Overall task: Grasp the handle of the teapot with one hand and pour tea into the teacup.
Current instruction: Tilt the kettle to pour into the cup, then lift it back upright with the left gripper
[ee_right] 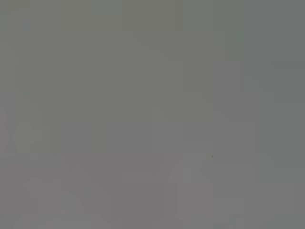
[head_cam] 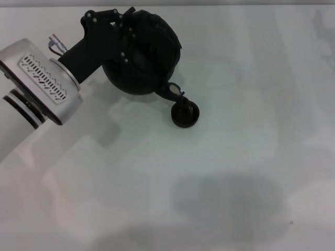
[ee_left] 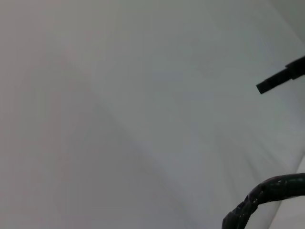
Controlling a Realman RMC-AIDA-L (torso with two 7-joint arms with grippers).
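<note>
The black teapot point(head_cam: 149, 60) is at the far left of the white table, tilted with its short spout point(head_cam: 175, 92) pointing down over the small black teacup point(head_cam: 185, 114). My left gripper point(head_cam: 121, 25) reaches in from the left and is shut on the handle at the top of the pot. The gripper hides most of the handle in the head view. A stretch of the rough dark handle point(ee_left: 267, 192) shows in the left wrist view, with one black fingertip point(ee_left: 280, 80) farther off. The right gripper is out of view.
The white table point(head_cam: 235, 157) spreads to the right and to the front of the cup. A soft shadow lies on it near the front edge. The right wrist view shows only a plain grey surface.
</note>
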